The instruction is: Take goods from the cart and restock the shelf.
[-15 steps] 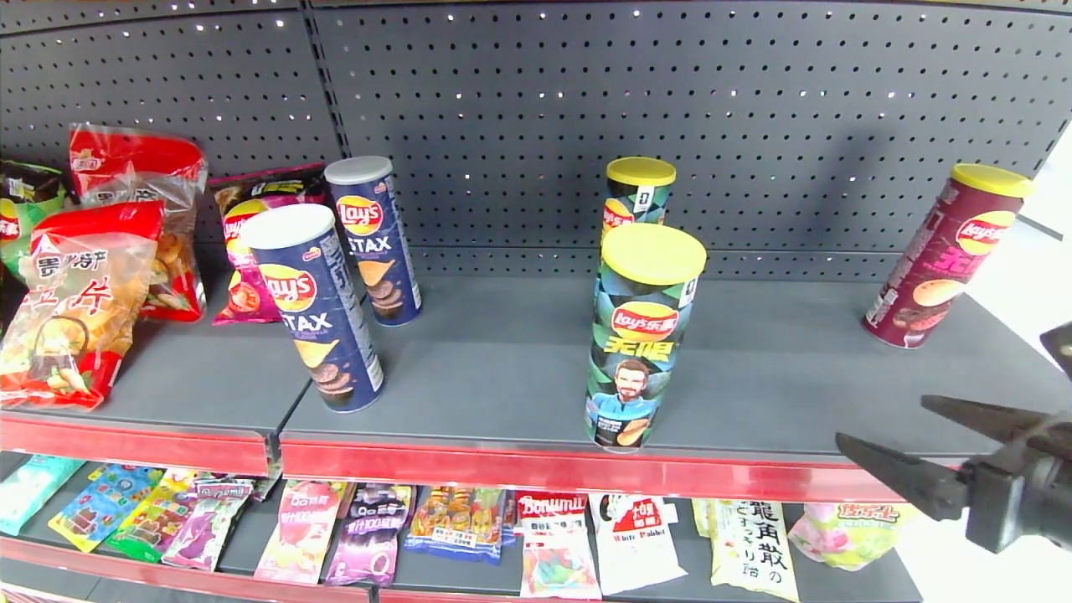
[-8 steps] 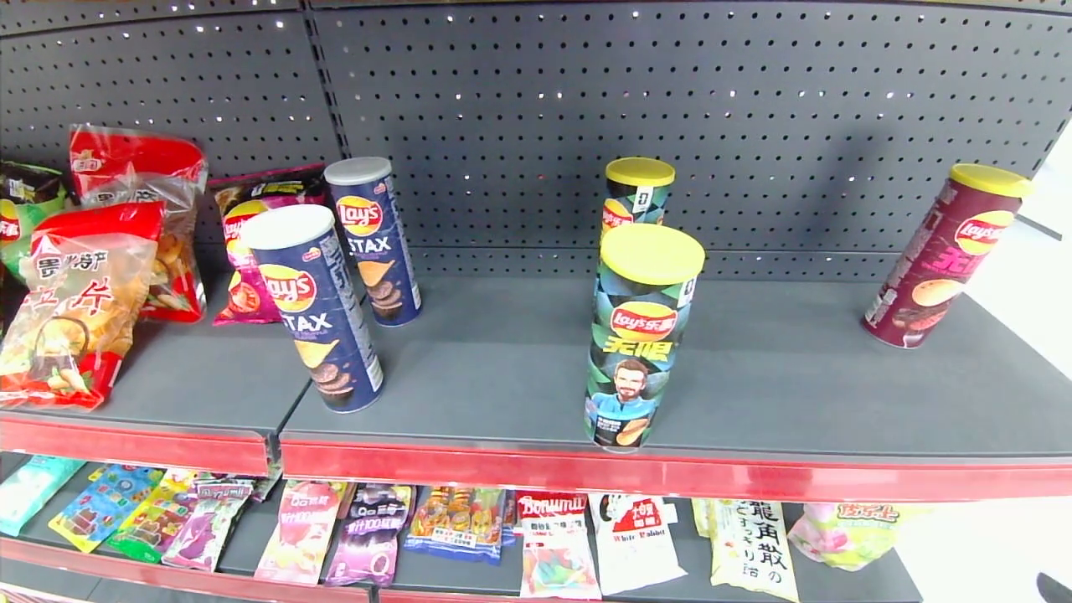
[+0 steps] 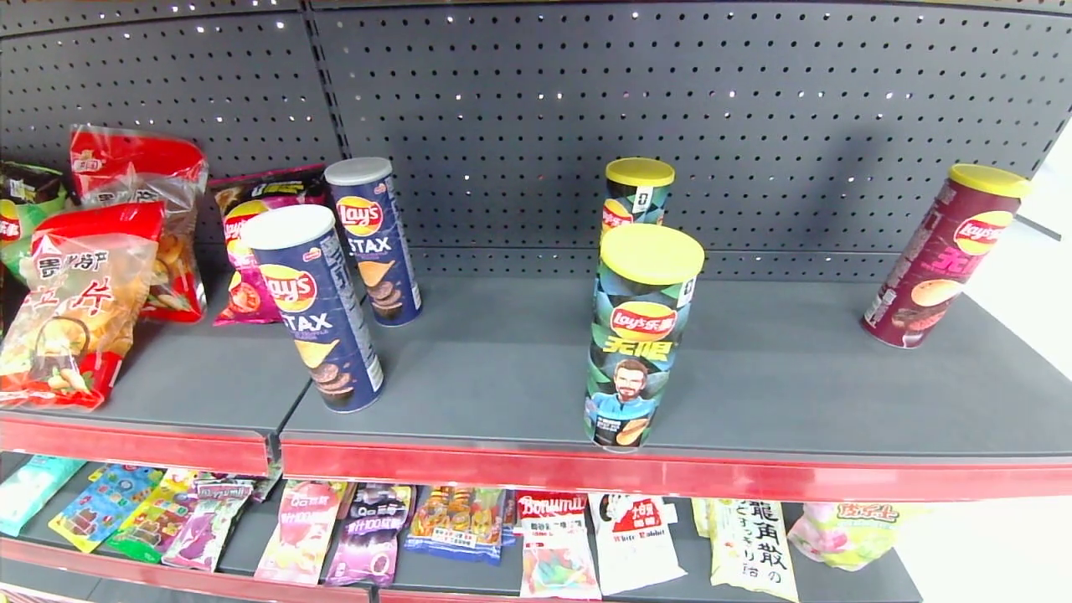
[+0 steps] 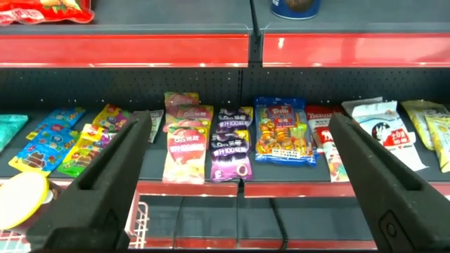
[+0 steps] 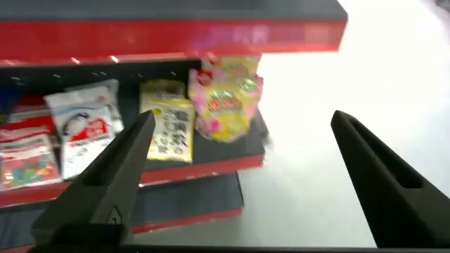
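On the upper grey shelf (image 3: pixel 754 394) stand two blue chip cans (image 3: pixel 314 306), two green cans with yellow lids (image 3: pixel 641 335) and a maroon can (image 3: pixel 942 255) at the far right. My left gripper (image 4: pixel 240 118) is open and holds nothing. It hangs in front of the lower shelf's candy packs (image 4: pixel 232 144). My right gripper (image 5: pixel 242 116) is also open with nothing in it, near the right end of the lower shelf, facing a yellow-green pack (image 5: pixel 225 98).
Snack bags (image 3: pixel 79 301) fill the upper shelf's left end. A red price rail (image 3: pixel 586 473) runs along its front edge. Bare shelf lies between the green cans and the maroon can. A pale round lid (image 4: pixel 17 200) and white wire grid (image 4: pixel 137 221) sit low beside the left gripper.
My right gripper has sunk from in front of the shelf's right end down past the head view's lower right corner. The goods on the shelf have not moved.
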